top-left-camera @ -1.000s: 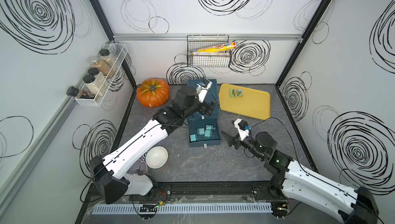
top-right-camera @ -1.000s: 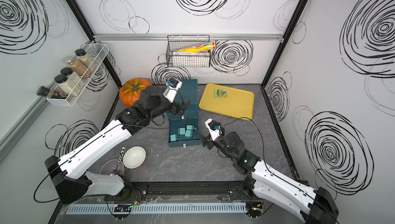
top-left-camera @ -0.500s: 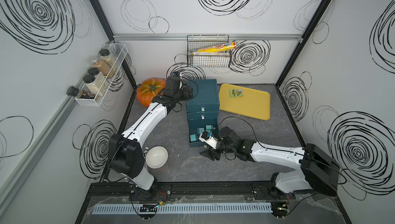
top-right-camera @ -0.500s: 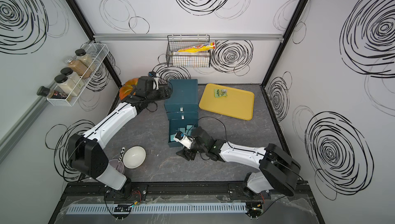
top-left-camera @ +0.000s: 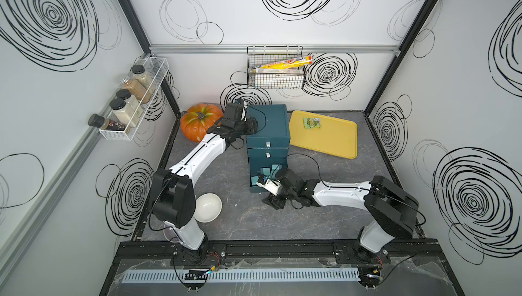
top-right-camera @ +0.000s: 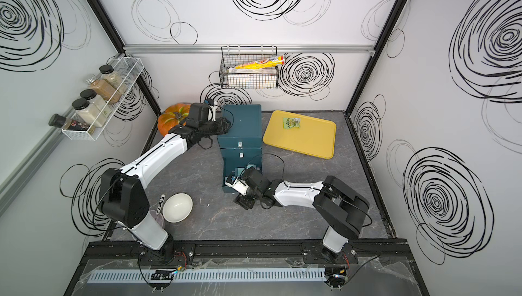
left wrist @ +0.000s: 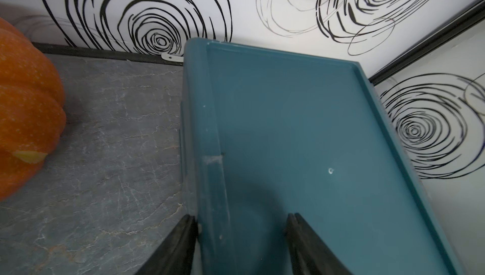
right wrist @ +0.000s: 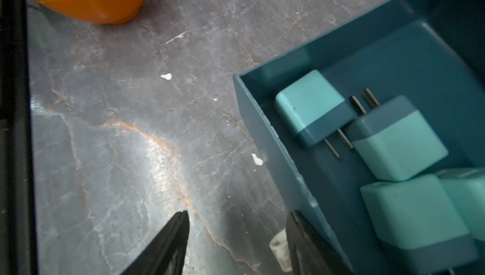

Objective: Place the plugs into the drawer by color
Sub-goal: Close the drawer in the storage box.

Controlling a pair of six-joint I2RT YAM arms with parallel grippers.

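Observation:
The drawer cabinet [top-left-camera: 267, 123] is dark teal and stands at the back of the table, with its bottom drawer [top-left-camera: 255, 189] pulled out. Teal plugs [right wrist: 312, 105] [right wrist: 399, 145] [right wrist: 414, 213] lie inside it, prongs showing. My left gripper [top-left-camera: 251, 126] [left wrist: 240, 220] is open astride the cabinet's top [left wrist: 301, 129] left edge, one finger against the side wall, the other over the top. My right gripper [top-left-camera: 270, 200] [right wrist: 237, 216] is open and low at the bottom drawer's front. The white pull tab [right wrist: 279, 247] lies between the jaws beside one finger.
An orange pumpkin [top-left-camera: 199, 122] sits left of the cabinet. A yellow tray [top-left-camera: 324, 142] holding a green packet [top-left-camera: 312, 122] lies to its right. A white bowl [top-left-camera: 207, 207] stands near the left arm's base. A spice rack [top-left-camera: 132, 102] and a wire basket [top-left-camera: 275, 74] hang on the walls.
My left arm swung from above the open drawer to the cabinet's top left edge, jaws narrowing. My right arm dropped and reached left to the bottom drawer's front.

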